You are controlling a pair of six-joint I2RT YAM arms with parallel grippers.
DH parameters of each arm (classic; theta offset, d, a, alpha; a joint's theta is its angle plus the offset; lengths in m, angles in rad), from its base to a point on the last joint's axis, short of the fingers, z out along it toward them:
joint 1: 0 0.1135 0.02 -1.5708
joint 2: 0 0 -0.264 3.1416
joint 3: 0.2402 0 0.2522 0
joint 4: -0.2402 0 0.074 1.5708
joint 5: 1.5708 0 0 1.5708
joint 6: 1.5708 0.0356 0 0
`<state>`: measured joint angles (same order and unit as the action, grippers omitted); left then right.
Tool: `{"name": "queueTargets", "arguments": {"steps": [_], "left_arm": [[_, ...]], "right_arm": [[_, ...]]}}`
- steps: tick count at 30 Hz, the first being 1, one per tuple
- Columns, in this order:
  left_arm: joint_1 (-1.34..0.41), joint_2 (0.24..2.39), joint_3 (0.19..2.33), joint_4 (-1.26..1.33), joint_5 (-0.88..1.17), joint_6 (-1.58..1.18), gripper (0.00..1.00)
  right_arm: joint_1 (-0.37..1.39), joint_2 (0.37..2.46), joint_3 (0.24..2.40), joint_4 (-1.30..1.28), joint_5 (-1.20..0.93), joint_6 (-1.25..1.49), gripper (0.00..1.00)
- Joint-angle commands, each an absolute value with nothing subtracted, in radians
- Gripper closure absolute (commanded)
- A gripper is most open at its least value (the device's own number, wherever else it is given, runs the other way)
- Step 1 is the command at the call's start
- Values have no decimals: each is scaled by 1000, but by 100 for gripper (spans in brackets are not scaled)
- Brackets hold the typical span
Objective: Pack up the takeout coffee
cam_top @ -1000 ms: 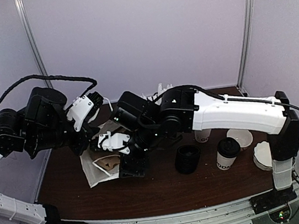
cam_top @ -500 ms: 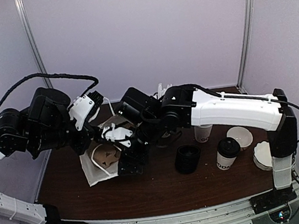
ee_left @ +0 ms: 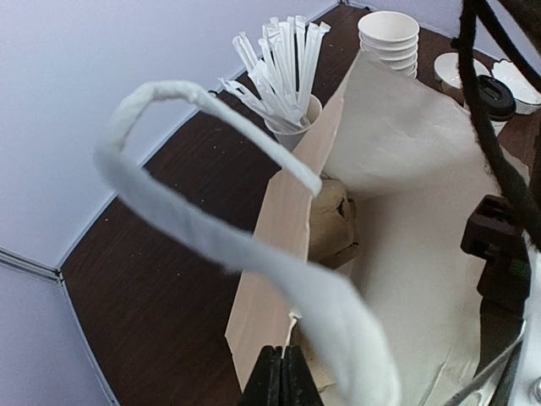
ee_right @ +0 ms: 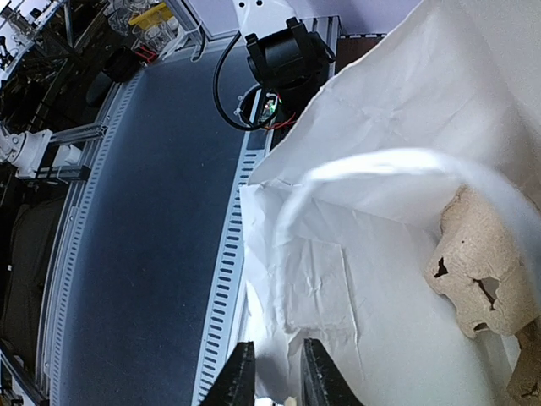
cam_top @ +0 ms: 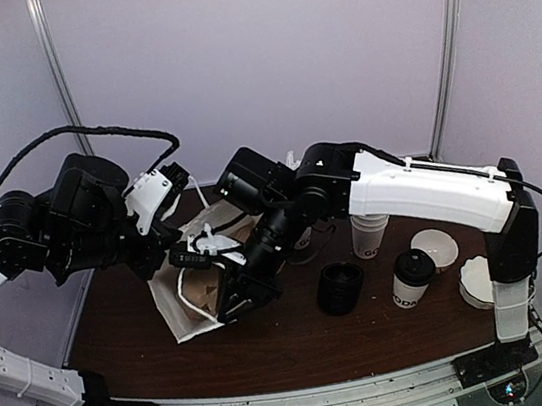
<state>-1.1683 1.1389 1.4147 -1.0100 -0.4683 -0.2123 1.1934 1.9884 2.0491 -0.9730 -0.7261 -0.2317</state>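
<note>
Left tool is clamped shut on the bag rim. Right tool straddles the rim's other side, jaws narrow, grip uncertain. Coffee stands lidded on the worktop, well right of both tools. The step appears to be opening the bag; next, one tool must likely let go to fetch the coffee.

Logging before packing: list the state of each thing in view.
paper bag: mouth held open
cardboard carrier: inside bag
takeout coffee: lidded, upright, outside bag
left pincer: shut on bag rim
right pincer: at bag rim, grip unclear
cup stack: lidless, upright
</note>
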Motion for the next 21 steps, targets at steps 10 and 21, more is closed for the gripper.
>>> {"name": "queueTargets", "arguments": {"steps": [10, 21], "left_arm": [[-1058, 1102, 1455, -1060, -257, -221, 99], [-926, 1118, 1461, -1053, -43, -245, 100]], "right_arm": [[1266, 1901, 2099, -1025, -641, -394, 82], [1280, 1895, 2108, -1063, -584, -509, 100]]}}
